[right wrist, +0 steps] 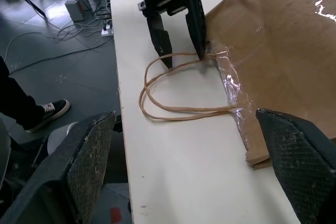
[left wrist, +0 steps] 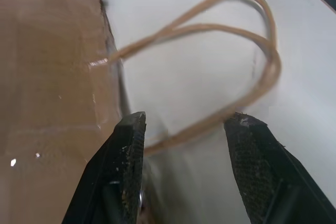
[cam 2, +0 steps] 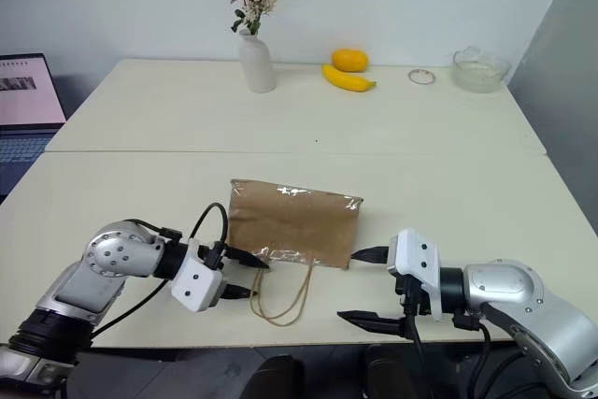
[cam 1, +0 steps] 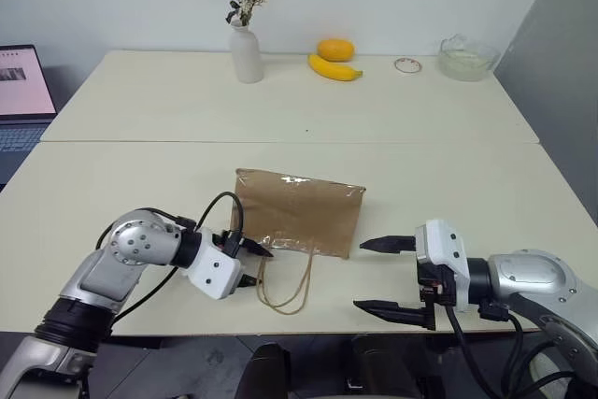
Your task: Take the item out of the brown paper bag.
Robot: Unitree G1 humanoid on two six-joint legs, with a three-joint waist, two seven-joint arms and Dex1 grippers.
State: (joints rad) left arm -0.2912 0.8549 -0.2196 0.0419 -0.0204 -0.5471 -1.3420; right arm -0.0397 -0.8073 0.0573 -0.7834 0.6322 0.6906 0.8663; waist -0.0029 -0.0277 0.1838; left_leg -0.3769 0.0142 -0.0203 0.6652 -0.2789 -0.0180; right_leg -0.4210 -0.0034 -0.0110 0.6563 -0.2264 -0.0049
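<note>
bag: brown paper bag (cam 1: 299, 212) lying flat on desk (cam 1: 486, 193), bottle hidden (presumably inside) | left gripper (cam 1: 250, 263): fingers part-open at bag's mouth, straddling handles (cam 1: 285, 292), gripping nothing | right gripper (cam 1: 388, 276): gaping wide, empty | advice: pinching one mouth edge, not handles

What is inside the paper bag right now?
Cannot tell. The bag lies flat and closed on the table, handles toward the robot; its paper covers whatever is inside.
</note>
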